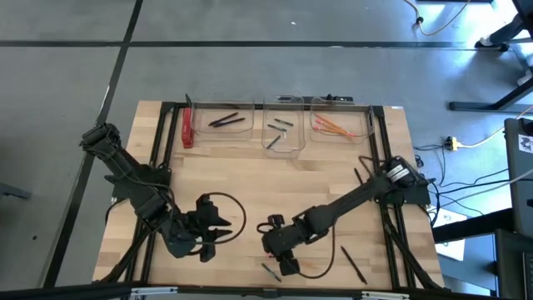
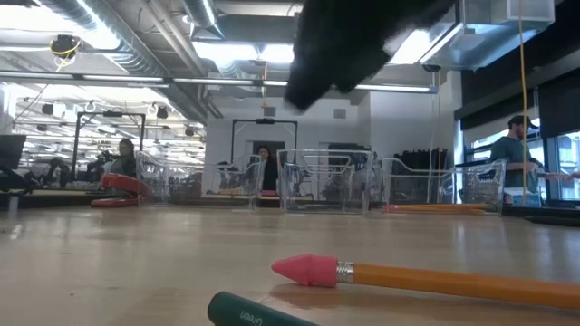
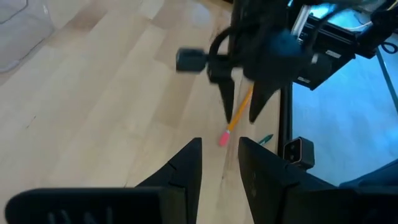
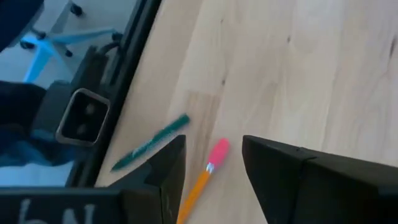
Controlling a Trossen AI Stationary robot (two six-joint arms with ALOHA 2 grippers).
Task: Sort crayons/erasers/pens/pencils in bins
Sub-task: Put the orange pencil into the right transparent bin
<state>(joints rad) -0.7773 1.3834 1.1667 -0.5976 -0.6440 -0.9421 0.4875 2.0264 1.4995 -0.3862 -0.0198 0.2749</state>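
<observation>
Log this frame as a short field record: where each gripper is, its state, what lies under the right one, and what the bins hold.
right gripper: open, above a pencil near the table's front edge
beside pencil: green crayon, apart from it
left gripper: open, empty, front left of table
left bin: pens
middle bin: crayons
right bin: pencils
loose on table: pen at front right

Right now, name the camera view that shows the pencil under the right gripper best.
The low view: the pencil lies close and sharp, pink eraser tip leading, beside a green crayon. The right wrist view catches only its eraser end between the open right gripper. The left wrist view shows it small and partly hidden; the high view barely resolves it.
</observation>
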